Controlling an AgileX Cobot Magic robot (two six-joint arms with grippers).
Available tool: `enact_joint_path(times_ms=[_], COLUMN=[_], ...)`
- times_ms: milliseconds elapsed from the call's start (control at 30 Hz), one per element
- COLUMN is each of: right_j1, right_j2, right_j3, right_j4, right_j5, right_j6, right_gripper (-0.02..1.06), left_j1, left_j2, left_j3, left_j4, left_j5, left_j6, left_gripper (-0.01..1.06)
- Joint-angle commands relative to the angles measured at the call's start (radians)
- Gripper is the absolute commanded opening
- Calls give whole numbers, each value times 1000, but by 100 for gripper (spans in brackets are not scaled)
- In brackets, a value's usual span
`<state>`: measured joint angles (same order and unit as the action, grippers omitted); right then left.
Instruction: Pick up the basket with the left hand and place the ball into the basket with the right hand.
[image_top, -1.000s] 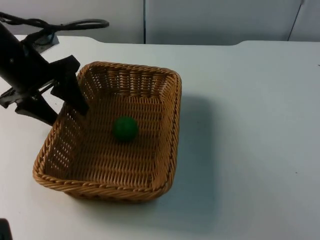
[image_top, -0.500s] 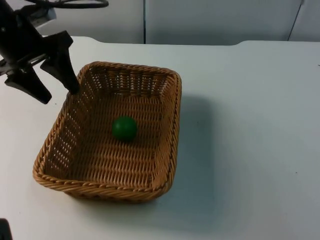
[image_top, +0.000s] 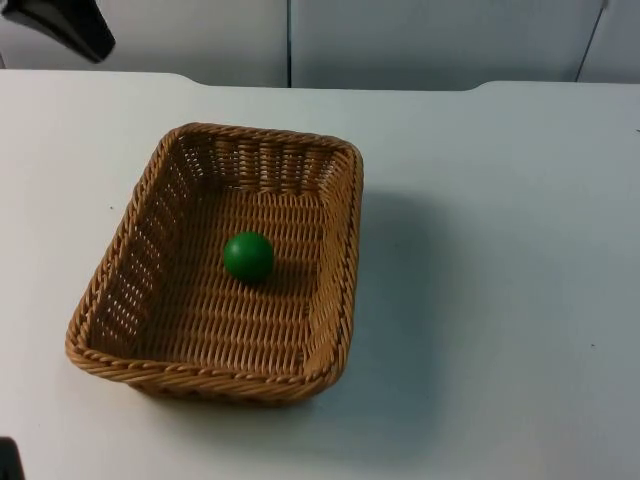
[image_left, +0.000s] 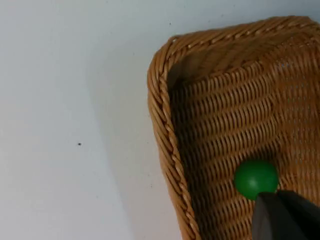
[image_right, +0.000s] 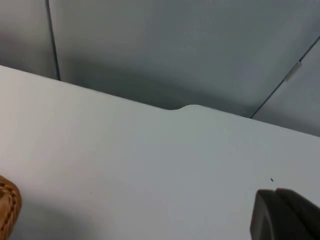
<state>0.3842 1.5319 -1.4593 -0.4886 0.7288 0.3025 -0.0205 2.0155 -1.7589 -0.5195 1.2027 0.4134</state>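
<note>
A brown woven basket (image_top: 220, 262) sat flat on the white table (image_top: 500, 250). A green ball (image_top: 248, 256) lay inside the basket, on its woven floor near the middle, and it touched none of the basket's walls.

In the top view, a black piece of the left gripper (image_top: 62, 25) was up at the far corner of the table, in front of the grey wall (image_top: 420, 40). It was well apart from the basket and held nothing. Its claw was closed.

The left wrist view looked down on 1 corner of the basket (image_left: 235, 125). The thick braided rim curved around that corner. The ball (image_left: 256, 178) lay on the basket floor, just beside the 1 black fingertip (image_left: 282, 217) that stood in that view. The bare table (image_left: 65, 125) lay beside the basket, with a small dark speck on it.

The right wrist view looked across the table (image_right: 150, 170) to the grey wall (image_right: 175, 45). A small bit of the basket rim (image_right: 7, 205) was there too, well apart from the right gripper's 1 black fingertip (image_right: 285, 215). The right claw was closed.
</note>
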Motion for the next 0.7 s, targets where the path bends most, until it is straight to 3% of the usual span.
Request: enact_joint_path(times_ms=[0,33,100,133,167,300,333,400,500,533,667], right_j1=[26,26,60,96,96,208,208,278,402,402,607], right_j2=[-41,-41,-82,-121,-121,-242,-242,-303,-390,-390,-493], right_j3=[6,6,6,6,6,6,6,6,6,6,6], right_j4=[-119,-119,-266,-394,-394,-623,-623,-731,-907,-907,-940], right_j5=[-8,-8,17,53,53,184,184,298,440,440,492], right_j6=[56,56,151,213,213,322,322,352,341,341,245], right_gripper=[0,0,0,0,0,0,0,0,0,0,0], left_j1=[-5,-5,-20,-34,-34,-108,-108,-167,-254,-254,-324], left_j2=[-134,-134,-229,-291,-291,-457,-457,-541,-675,-675,-931], left_j3=[-8,-8,-8,-8,-8,-8,-8,14,141,141,475], left_j4=[127,127,259,324,324,456,456,527,607,607,608], left_j5=[-27,-27,-46,-51,-51,-45,-45,-49,-86,-86,-236], left_j6=[-42,-42,-112,-135,-135,-178,-178,-203,-251,-251,-301], left_gripper=[0,0,0,0,0,0,0,0,0,0,0])
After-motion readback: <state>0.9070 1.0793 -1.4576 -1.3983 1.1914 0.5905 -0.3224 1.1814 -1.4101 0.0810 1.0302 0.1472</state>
